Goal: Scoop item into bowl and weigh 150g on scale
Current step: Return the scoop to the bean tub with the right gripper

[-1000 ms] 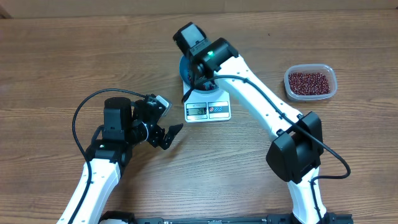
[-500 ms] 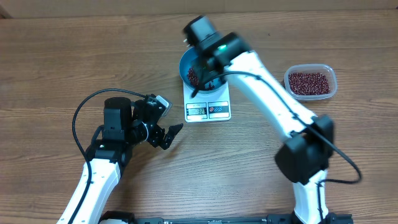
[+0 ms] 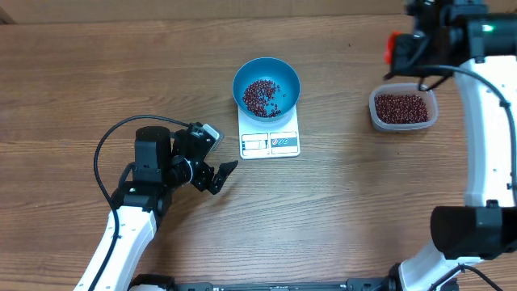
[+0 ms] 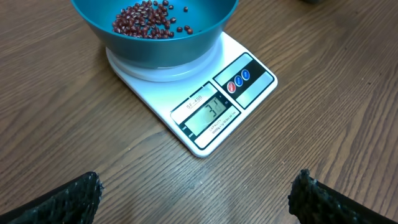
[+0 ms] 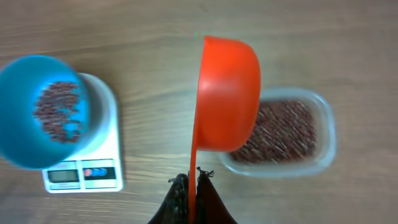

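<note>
**Beans weighed in the bowl, scoop held beside the tub**

A loose layer of dark red-brown beans (image 3: pixel 262 95) is seen in the bottom of the teal bowl (image 3: pixel 266 83), which is set on the white scale (image 3: pixel 271 142) near the middle of the wooden table (image 3: pixel 81 81). The display (image 4: pixel 210 116) is lit with a reading and is turned towards the left arm. More of the same beans are held in the clear tub (image 3: pixel 403 108), well apart to the right. The right gripper (image 5: pixel 193 186) is clamped on the handle of an orange scoop (image 5: pixel 227 93), which is tipped on its side above the tub's edge nearest the scale. The left gripper (image 3: pixel 220 178) is parked low near the scale, its fingers spread wide apart with nothing between them.
</note>
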